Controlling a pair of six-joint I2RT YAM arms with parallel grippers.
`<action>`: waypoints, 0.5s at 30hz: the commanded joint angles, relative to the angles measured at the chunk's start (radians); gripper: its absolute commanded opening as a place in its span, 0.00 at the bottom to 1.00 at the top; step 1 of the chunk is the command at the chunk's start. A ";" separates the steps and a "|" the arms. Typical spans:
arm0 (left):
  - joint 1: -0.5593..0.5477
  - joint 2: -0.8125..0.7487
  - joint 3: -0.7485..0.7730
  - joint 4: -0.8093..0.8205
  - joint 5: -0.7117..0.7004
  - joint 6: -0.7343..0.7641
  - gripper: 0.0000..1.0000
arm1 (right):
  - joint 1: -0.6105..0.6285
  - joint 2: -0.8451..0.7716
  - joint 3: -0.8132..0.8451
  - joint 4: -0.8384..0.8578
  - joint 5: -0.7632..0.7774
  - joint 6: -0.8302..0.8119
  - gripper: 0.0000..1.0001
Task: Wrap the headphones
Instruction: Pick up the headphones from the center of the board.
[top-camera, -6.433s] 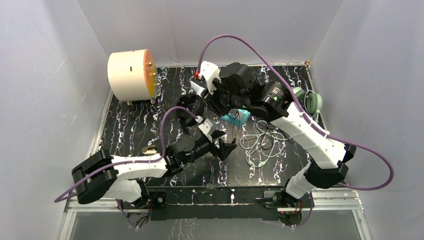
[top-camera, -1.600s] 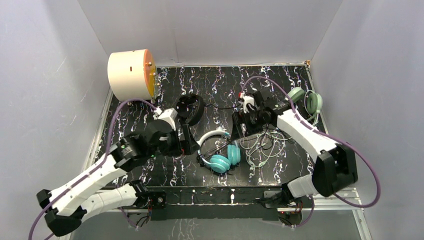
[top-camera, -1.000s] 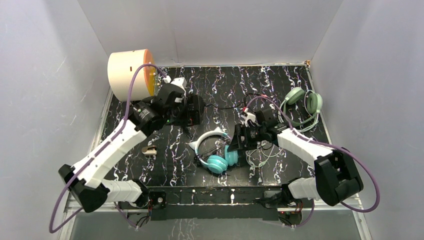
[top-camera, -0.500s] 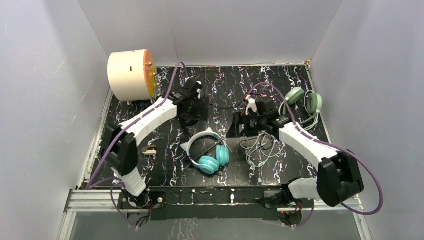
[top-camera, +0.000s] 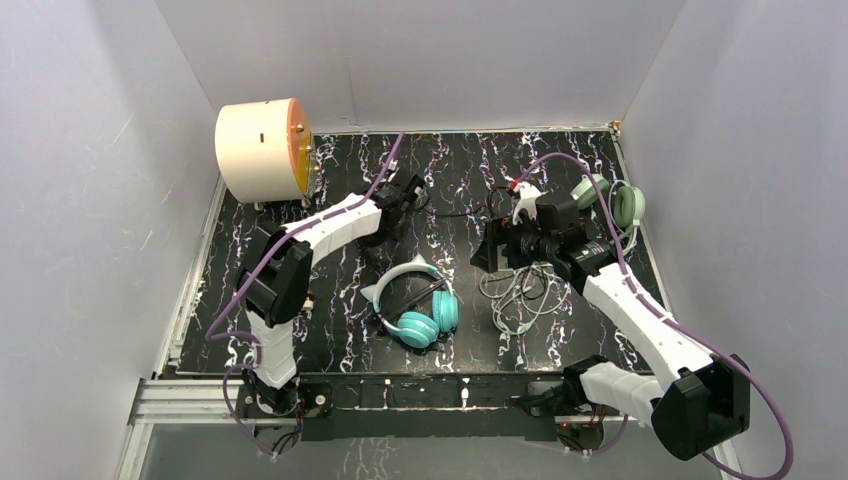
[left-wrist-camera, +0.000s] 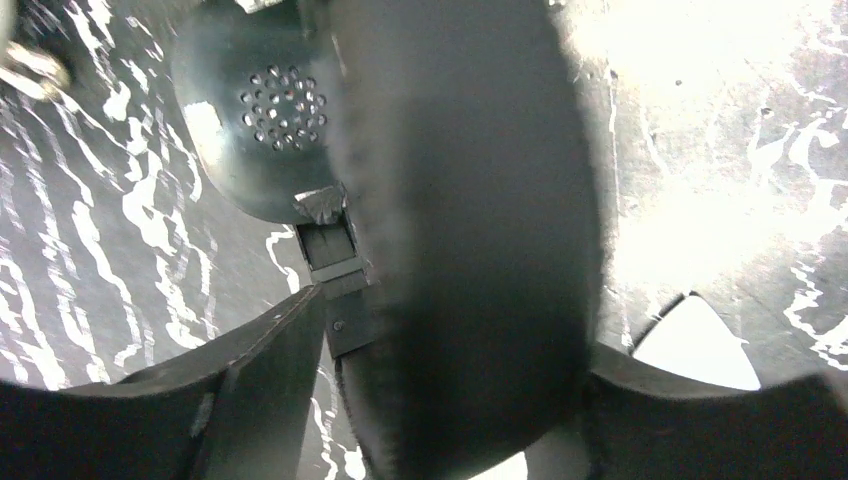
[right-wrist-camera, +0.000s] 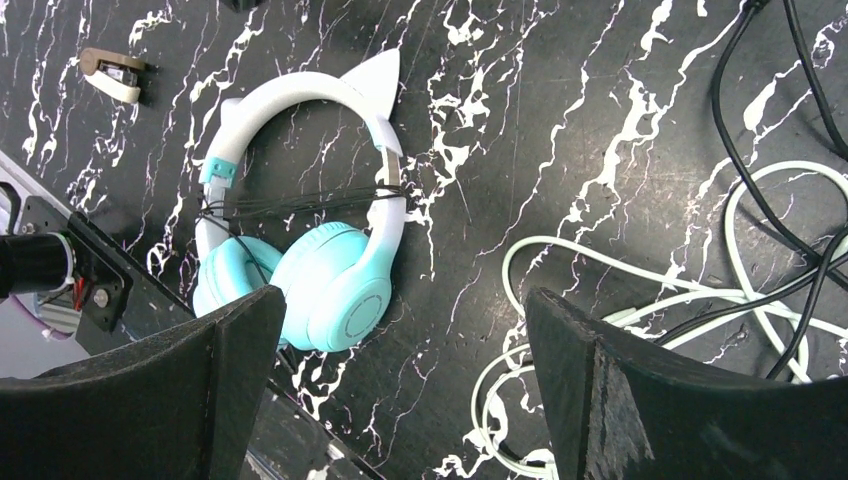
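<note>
**Overhead and wrist views.** My left gripper is stretched out to the far middle of the black marbled table, where the black headphones lie. Their padded band stands between my two fingers and fills the gap, with one perforated ear cup just beyond. I cannot tell whether the fingers press the band or merely flank it.

My right gripper hangs above the table, fingers spread wide and nothing between them. Beneath it, toward the near edge, lie the teal headphones with the white cat-ear band, dark cord strung across between the band's two sides.

The sage-green headphones lie at the right edge. A light cable sprawls in loose loops between that pair and the teal one. A cream drum stands at the far left corner.
</note>
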 joint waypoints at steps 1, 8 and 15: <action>-0.002 0.023 0.068 0.034 -0.110 0.086 0.56 | 0.001 -0.031 0.002 -0.005 -0.003 -0.014 0.99; -0.002 0.047 0.105 0.032 -0.147 0.119 0.75 | 0.002 -0.096 0.019 -0.052 0.006 0.002 0.99; -0.002 0.040 0.136 0.015 -0.200 0.161 0.43 | 0.001 -0.104 0.046 -0.077 0.010 0.002 0.99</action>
